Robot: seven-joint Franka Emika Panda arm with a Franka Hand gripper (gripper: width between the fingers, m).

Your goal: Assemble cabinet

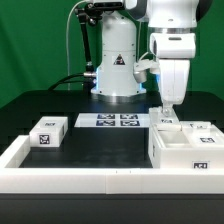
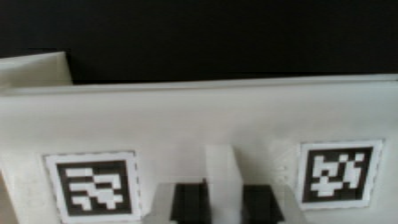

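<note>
The cabinet is a large white box with black-and-white tags at the exterior view's right, near the front. My gripper hangs straight down over its far-left top edge. In the wrist view the cabinet fills most of the frame, with one tag on one side of my gripper and a second tag on the other. My gripper has its two dark fingers pressed against a thin white upright wall of the cabinet. A small white tagged block lies at the exterior view's left.
The marker board lies flat in front of the robot's base. A long low white rail runs along the front and up the left side. The table is black.
</note>
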